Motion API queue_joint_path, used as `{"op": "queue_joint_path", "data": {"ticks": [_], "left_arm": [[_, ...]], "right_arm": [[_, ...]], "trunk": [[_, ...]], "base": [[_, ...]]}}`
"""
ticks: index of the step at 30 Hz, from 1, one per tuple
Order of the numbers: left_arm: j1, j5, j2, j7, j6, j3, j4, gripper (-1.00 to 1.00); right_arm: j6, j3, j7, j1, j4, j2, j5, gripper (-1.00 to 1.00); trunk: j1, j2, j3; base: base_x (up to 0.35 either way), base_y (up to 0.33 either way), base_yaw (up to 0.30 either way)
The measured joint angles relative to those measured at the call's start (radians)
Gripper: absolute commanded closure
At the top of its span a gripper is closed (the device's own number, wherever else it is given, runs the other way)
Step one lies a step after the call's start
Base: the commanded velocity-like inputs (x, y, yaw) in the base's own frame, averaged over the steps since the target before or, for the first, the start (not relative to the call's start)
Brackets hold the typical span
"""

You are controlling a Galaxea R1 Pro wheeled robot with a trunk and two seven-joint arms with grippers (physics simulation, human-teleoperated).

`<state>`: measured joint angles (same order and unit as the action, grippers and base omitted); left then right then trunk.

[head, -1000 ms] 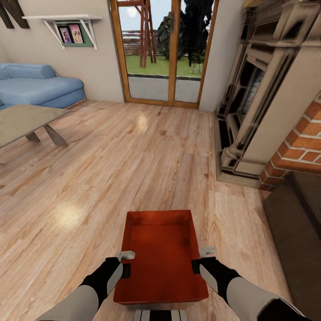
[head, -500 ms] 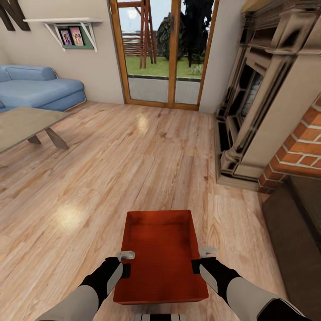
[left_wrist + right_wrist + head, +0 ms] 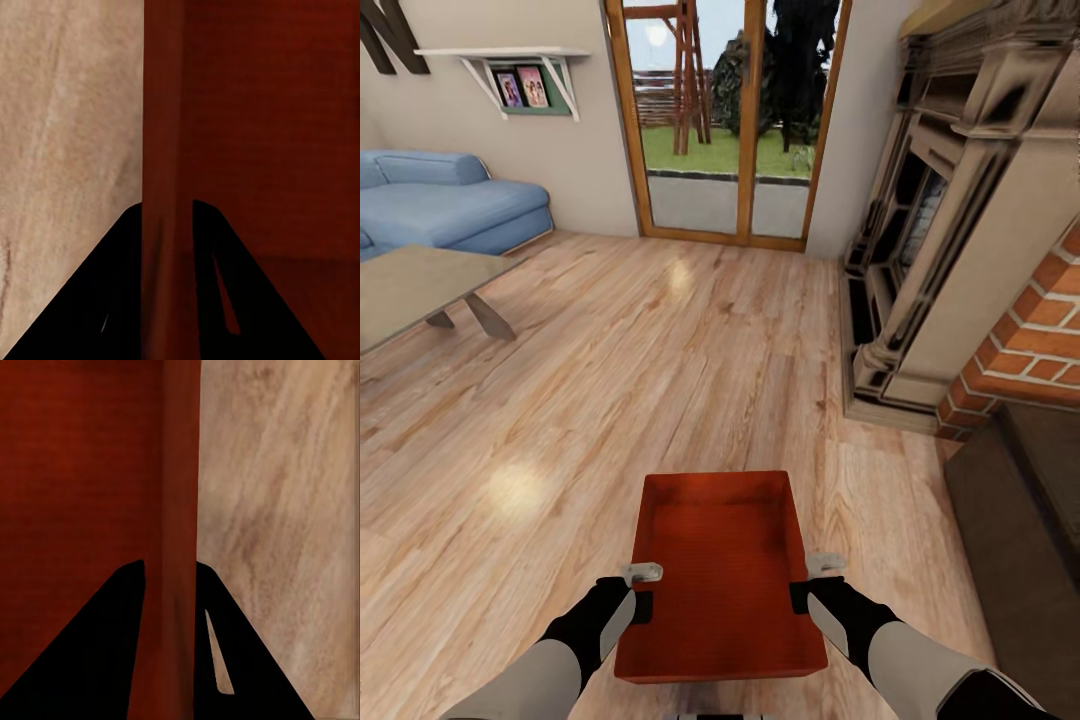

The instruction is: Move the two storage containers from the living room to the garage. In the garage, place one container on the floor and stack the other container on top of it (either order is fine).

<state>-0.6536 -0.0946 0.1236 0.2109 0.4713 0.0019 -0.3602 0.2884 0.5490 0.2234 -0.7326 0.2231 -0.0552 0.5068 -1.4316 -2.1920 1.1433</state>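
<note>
One orange-red storage container (image 3: pixel 722 565) is carried low in front of me, above the light wood plank floor of the living room (image 3: pixel 610 380). My left gripper (image 3: pixel 643 590) is shut on its left wall, and my right gripper (image 3: pixel 807 582) is shut on its right wall. In the left wrist view the container's wall (image 3: pixel 166 150) runs between the two dark fingers (image 3: pixel 97 300). The right wrist view shows the same for the other wall (image 3: pixel 180 510), with wood floor beside it. The container is empty inside.
A brick-and-stone fireplace (image 3: pixel 960 230) stands at the right, with a dark low cabinet (image 3: pixel 1025 540) in front of it. A blue sofa (image 3: pixel 445 205) and a low table (image 3: pixel 415 285) lie at the left. Glass patio doors (image 3: pixel 725 120) are straight ahead.
The whole head view has shifted slightly: the fireplace and cabinet slid down and the doors drew a little nearer, so the camera moved. The container stays held the same way.
</note>
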Motion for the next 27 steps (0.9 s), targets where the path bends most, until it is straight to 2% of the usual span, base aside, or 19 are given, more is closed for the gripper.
{"op": "queue_joint_path", "data": {"ticks": [27], "left_arm": [[0.000, 0.010, -0.001, -0.006, 0.005, 0.006, -0.018, 1.00]], "right_arm": [[0.004, -0.015, 0.001, 0.001, 0.021, 0.002, -0.017, 1.00]], "trunk": [[0.104, 0.189, -0.085]], "base": [[0.000, 0.000, 0.000]]}}
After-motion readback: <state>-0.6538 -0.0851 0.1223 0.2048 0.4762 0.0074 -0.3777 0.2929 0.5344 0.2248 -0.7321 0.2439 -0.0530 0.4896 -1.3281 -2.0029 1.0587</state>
